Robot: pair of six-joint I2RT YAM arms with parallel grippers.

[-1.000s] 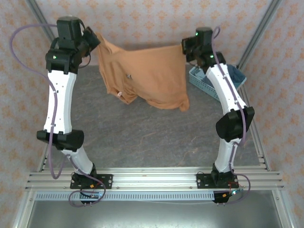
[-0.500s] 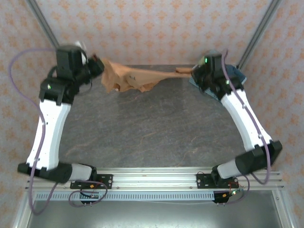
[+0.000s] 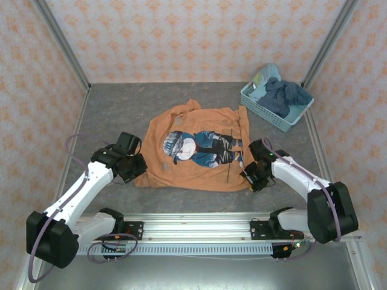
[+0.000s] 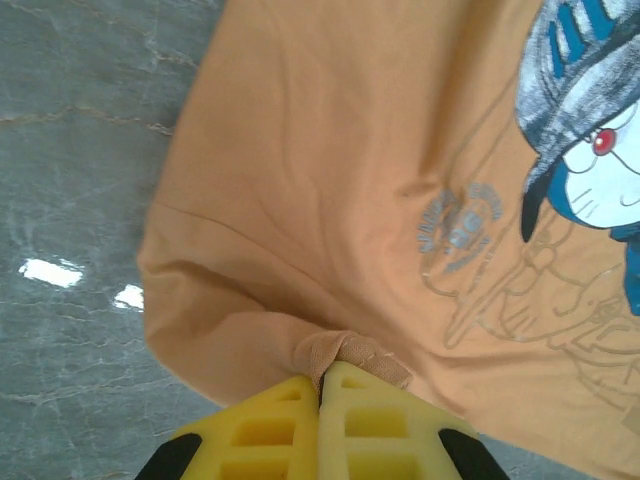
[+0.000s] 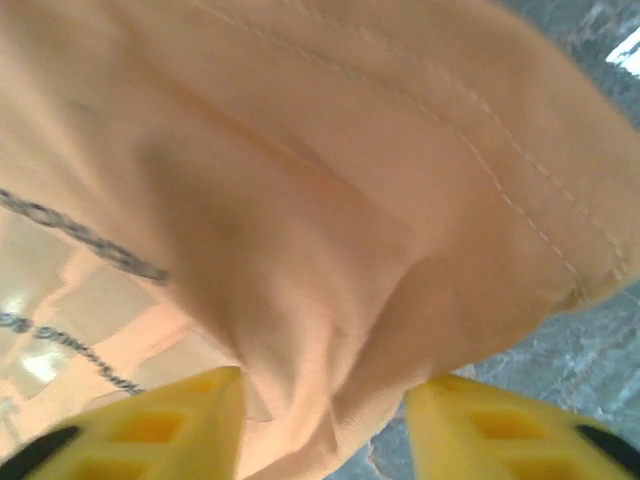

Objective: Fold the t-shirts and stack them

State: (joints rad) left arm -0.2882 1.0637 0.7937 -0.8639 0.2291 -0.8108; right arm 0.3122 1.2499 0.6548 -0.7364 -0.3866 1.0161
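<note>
Orange-tan t-shirt (image 3: 199, 158), soft knit with a stitched hem, lies spread flat, cartoon print up, on the grey marbled bench (image 3: 115, 115). At its near left corner the left gripper (image 4: 322, 385), yellow latticed fingers pressed together, pinches a small fold of hem. The right gripper (image 5: 325, 395) stands spread, loose cloth sagging between its fingers. In the far right corner, a light-blue plastic lattice basket (image 3: 261, 109) holds crumpled blue shirts (image 3: 284, 93).

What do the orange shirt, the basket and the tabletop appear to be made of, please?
Orange shirt: soft matte knit cloth; it creases, with stitched hems. Basket: likely moulded plastic; pale-blue lattice walls. Tabletop: grey veined stone look, slightly glossy glints; possibly laminate.
</note>
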